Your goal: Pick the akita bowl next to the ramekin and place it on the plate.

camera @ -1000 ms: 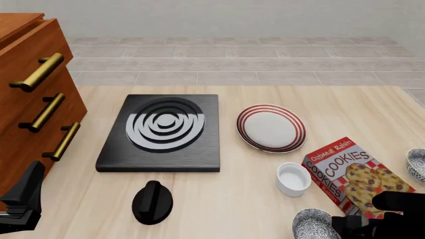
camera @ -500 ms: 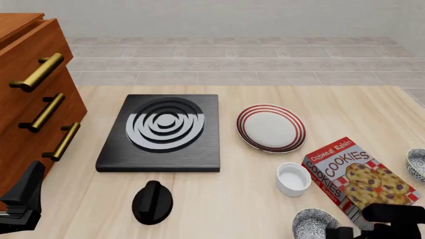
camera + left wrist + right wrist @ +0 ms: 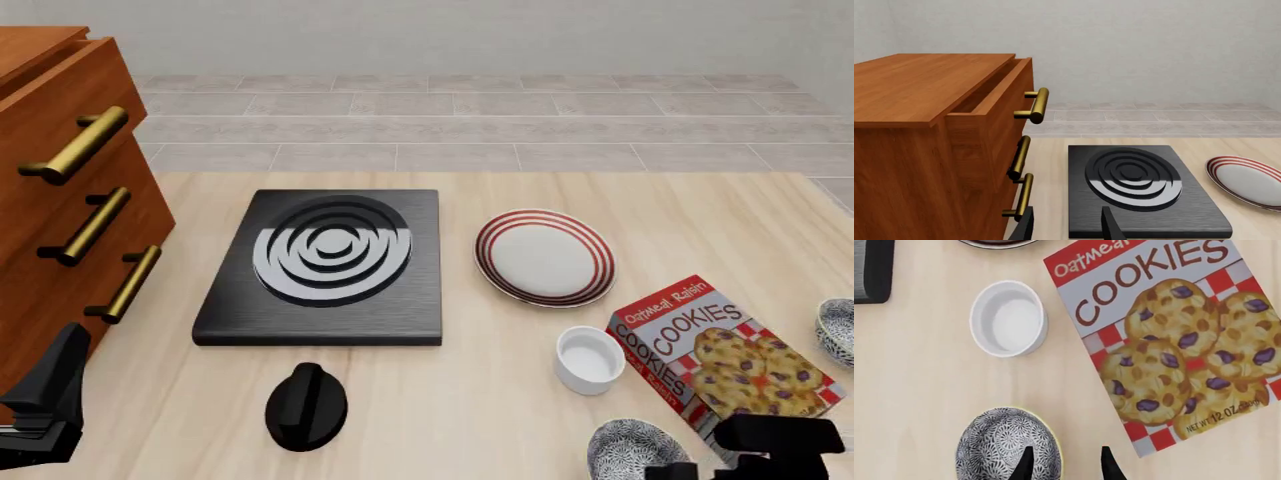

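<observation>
1. A pale wooden table (image 3: 441,400) fills the front view, with a grey tiled floor and a plain light wall beyond its far edge.
2. At 9 o'clock of the table stands a brown wooden drawer cabinet (image 3: 54,200) with brass handles (its top drawer is slightly open in the left wrist view).
3. A black stove (image 3: 327,265) with a ringed burner lies left of the table's centre, and a black knob (image 3: 306,405) sits at 6 o'clock of it.
4. The plate (image 3: 545,257), white with red rings, lies at 3 o'clock of the stove.
5. The ramekin (image 3: 590,359), plain white, sits at 6 o'clock of the plate, just beside a cookies box (image 3: 721,355) lying flat at its 3 o'clock.
6. The akita bowl (image 3: 627,450) rests on the table at 6 o'clock of the ramekin, near the table's front edge.
7. The right gripper (image 3: 1063,462) has its fingers spread and grips nothing; one fingertip is over the bowl's rim, the other over bare table beside it.
8. A second patterned bowl (image 3: 837,330) shows at the right edge.
9. The left gripper (image 3: 1066,225) hangs with fingers apart and empty, near the cabinet at the table's front left.
</observation>
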Controlling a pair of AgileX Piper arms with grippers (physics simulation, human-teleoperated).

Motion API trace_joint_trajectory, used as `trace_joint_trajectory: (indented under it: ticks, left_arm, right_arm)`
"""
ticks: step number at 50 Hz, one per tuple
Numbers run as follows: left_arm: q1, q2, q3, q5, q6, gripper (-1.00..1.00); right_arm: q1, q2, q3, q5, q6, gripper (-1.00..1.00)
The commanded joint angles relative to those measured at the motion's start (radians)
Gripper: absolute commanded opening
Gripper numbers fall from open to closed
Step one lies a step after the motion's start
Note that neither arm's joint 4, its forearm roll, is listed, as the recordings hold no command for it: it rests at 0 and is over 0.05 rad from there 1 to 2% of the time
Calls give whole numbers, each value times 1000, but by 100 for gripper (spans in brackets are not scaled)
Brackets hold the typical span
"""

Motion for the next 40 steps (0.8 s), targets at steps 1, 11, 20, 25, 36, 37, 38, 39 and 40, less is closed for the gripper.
trace_joint_trajectory:
  ticks: [1,11,20,25,36,37,38,39,40]
  left_arm:
    - [0,0,0,0,0,100]
    - [0,0,0,0,0,100]
    - [0,0,0,0,0,100]
    - [0,0,0,0,0,100]
    - [0,0,0,0,0,100]
    - [0,0,0,0,0,100]
    - [0,0,0,0,0,100]
    - [0,0,0,0,0,100]
    - [0,0,0,0,0,100]
  right_arm:
    - [12,41,2,-35,8,100]
    - [50,12,2,-12,25,-100]
    - [82,-94,1,58,6,-100]
    - [82,-155,-27,123,-27,-100]
    - [92,-220,-79,208,-8,-100]
    - [89,-230,-90,221,-9,-100]
    - [91,-234,-94,226,-6,-100]
    - [91,-240,-103,236,-6,-100]
    - [89,-242,-110,242,-7,-100]
